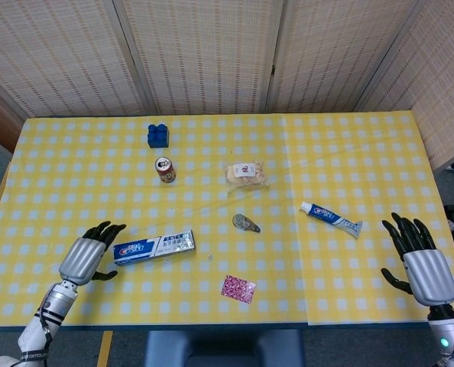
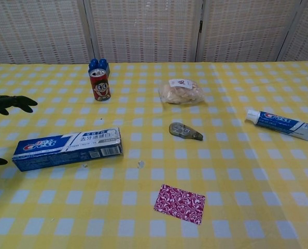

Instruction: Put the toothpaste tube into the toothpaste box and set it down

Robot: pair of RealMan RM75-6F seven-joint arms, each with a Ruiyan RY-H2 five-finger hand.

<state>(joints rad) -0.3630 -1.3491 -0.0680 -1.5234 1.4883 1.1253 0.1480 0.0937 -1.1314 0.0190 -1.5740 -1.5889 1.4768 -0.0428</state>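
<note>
Toothpaste tube (image 1: 331, 219) lies flat on the right side of the yellow-checked worktop (image 1: 349, 153), well apart from the toothpaste box (image 1: 154, 246), which lies flat at front left. Between them sit a small grey tape dispenser (image 1: 246, 223) and a red patterned card (image 1: 238, 289); further back are a bagged snack (image 1: 246, 175), a red can (image 1: 165, 170) and a blue block (image 1: 158, 135). Left hand (image 1: 85, 255) is just beside the box's left end, fingers apart and empty; right hand (image 1: 418, 261) is near the tube's tail, fingers spread, holding nothing.
</note>
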